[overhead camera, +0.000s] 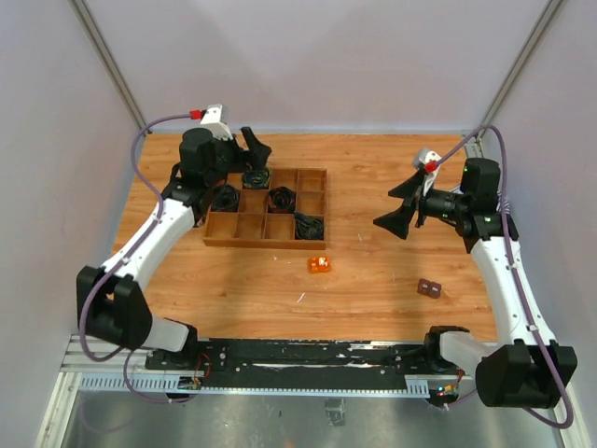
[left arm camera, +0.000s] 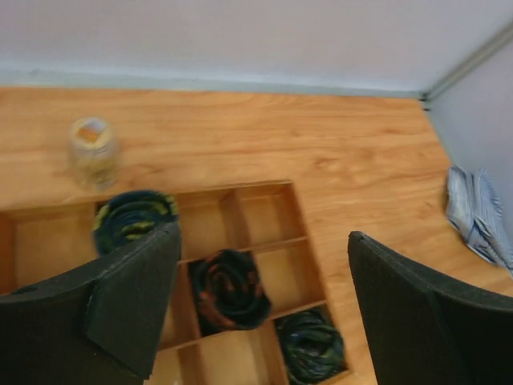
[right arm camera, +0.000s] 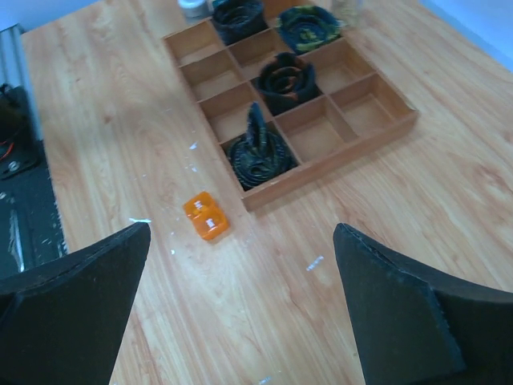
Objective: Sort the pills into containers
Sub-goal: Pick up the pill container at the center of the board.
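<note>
Standing just past the far edge of the wooden tray, toward its left end, the clear vial is upright with something yellowish inside. A reddish box lies well apart on the near right. A white-capped thing at the tray's left, barely inside the right wrist view, may be the bottle. No loose pills show plainly.

The risk, as I judge it, is that the vial is narrow and probably light. A finger coming down off-centre could tip it against the tray wall or onto the black coils.

The left gripper hangs over the tray's far-left corner, near the vial, fingers spread wide and empty. The right gripper hovers at mid-right, aimed left, equally wide apart and holding nothing.
</note>
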Tool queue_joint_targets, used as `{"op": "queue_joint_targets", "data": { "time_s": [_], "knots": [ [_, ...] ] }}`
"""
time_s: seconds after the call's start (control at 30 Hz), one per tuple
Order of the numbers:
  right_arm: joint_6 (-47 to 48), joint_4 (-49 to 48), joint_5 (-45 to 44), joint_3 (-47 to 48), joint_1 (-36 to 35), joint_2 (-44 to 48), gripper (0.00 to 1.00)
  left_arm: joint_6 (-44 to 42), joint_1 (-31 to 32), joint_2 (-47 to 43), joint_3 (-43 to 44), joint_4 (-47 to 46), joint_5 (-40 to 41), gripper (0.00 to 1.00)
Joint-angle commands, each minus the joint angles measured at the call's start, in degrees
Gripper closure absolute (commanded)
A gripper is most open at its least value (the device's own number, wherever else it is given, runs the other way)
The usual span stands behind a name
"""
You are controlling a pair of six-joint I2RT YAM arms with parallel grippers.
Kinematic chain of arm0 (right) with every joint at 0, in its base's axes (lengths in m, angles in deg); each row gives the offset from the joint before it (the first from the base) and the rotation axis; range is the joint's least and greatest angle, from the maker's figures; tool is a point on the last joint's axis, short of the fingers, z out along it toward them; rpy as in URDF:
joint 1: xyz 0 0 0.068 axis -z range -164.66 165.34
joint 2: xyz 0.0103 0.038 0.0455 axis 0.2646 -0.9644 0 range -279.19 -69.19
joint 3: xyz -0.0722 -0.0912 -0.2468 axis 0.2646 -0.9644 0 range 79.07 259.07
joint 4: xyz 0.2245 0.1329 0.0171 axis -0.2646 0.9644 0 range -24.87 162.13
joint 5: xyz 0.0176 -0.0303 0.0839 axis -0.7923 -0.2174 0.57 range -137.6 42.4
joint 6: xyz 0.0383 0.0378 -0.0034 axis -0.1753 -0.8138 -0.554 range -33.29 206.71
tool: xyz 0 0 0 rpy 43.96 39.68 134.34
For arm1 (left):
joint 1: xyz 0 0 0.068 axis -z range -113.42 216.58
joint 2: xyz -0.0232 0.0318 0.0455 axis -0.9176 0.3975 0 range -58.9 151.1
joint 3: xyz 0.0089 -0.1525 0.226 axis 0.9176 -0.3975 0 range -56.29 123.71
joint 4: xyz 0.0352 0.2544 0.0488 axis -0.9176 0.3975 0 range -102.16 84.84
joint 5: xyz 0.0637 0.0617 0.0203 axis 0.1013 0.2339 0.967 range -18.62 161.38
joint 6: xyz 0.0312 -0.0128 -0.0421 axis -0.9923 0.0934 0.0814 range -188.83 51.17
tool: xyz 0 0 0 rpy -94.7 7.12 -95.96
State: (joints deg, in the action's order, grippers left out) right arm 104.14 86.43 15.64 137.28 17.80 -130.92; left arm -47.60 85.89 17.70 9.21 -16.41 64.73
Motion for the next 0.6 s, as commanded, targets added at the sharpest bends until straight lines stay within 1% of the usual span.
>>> {"op": "queue_joint_targets", "data": {
  "time_s": [0.0,0.13,0.17,0.2,0.3,0.37,0.43,0.5,0.57],
  "knots": [
    [4.0,2.4,1.9,1.1,-5.4,-1.7,0.01,-5.1,-9.4,6.4,3.5,2.8,-0.1,0.12],
    [4.7,3.1,-0.4,0.3,-5.7,-1.5,0.01,-4.3,-18.6,12.0,6.1,6.7,-0.7,0.32],
    [4.9,3.1,-0.5,-0.4,-5.7,-1.4,0.01,-5.2,-20.0,12.7,6.1,7.1,0.2,0.36],
    [5.0,3.0,-0.3,-1.0,-5.7,-1.3,0.01,-6.3,-21.3,13.4,6.2,7.6,2.0,0.37],
    [5.0,3.3,-0.6,-1.7,-5.7,-1.4,0.02,-9.9,-24.7,17.0,7.6,10.8,4.1,0.38],
    [5.0,3.5,-0.6,-1.6,-5.7,-1.5,0.01,-11.7,-26.7,19.9,9.0,13.4,2.7,0.37],
    [5.0,4.1,-0.6,-1.4,-5.7,-1.6,0.01,-12.7,-28.3,22.8,10.7,15.7,0.6,0.33],
    [5.1,4.3,-0.7,-1.4,-5.7,-1.7,0.01,-12.7,-30.0,24.8,11.9,16.6,-2.7,0.32],
    [5.3,4.4,-0.8,-1.6,-5.7,-1.8,0.01,-12.8,-30.7,26.2,12.7,16.9,-3.6,0.30]
  ]
}}
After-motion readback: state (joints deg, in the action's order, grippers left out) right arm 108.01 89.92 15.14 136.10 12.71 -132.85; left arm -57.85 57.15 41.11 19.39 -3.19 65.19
